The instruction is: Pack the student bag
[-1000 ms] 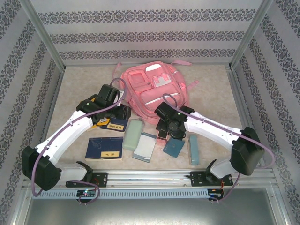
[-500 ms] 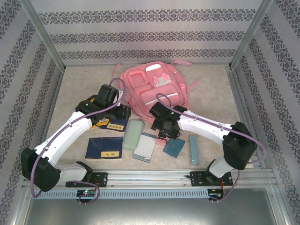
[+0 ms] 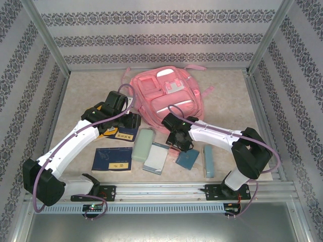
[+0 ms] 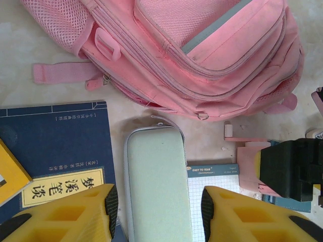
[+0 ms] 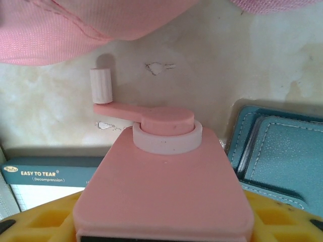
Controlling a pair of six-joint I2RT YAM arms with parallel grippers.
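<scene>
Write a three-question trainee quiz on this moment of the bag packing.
1. True or false: the teal case lies inside the student bag.
2. What sits between the right gripper's fingers? A) scissors B) a pink sharpener with a crank C) a banana
3. Fill in: the left gripper's open jaws hang above the ____.

Key: 1 false, the teal case lies on the table. 2 B. 3 mint pencil case.
</scene>
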